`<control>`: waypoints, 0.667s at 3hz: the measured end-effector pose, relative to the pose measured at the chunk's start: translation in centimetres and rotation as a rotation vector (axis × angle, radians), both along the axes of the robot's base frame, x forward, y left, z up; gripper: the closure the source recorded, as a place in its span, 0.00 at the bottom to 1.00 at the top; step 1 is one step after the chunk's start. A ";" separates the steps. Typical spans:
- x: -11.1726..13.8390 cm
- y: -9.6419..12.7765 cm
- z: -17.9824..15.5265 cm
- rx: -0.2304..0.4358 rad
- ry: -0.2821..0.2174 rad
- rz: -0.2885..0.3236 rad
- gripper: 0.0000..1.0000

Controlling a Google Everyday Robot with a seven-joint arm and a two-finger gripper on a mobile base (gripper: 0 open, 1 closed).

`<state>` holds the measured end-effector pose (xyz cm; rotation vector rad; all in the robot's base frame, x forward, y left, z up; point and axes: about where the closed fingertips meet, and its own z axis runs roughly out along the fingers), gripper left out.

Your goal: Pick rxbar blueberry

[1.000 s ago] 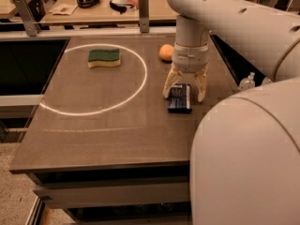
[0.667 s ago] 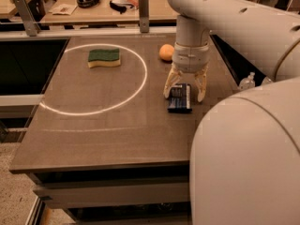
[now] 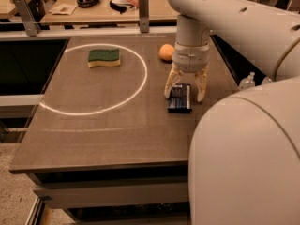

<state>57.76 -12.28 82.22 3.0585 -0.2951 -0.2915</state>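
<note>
The rxbar blueberry (image 3: 180, 98) is a flat dark blue bar lying on the brown table (image 3: 93, 135), right of the middle. My gripper (image 3: 184, 96) points straight down over the bar's far end. Its two pale fingers are spread, one on each side of the bar, with the tips at table level. The bar's near end sticks out toward the camera. My large white arm fills the right side of the camera view.
A green-and-yellow sponge (image 3: 104, 57) lies at the back left inside a bright ring of light (image 3: 140, 86). An orange fruit (image 3: 166, 52) sits just behind my gripper. A cluttered desk (image 3: 93, 3) stands beyond the table. The table's right edge is close to the bar.
</note>
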 end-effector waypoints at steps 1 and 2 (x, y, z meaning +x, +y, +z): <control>0.0 -0.1 0.0 -0.001 0.000 -0.001 0.57; 0.0 -0.1 0.1 -0.002 -0.001 -0.003 0.58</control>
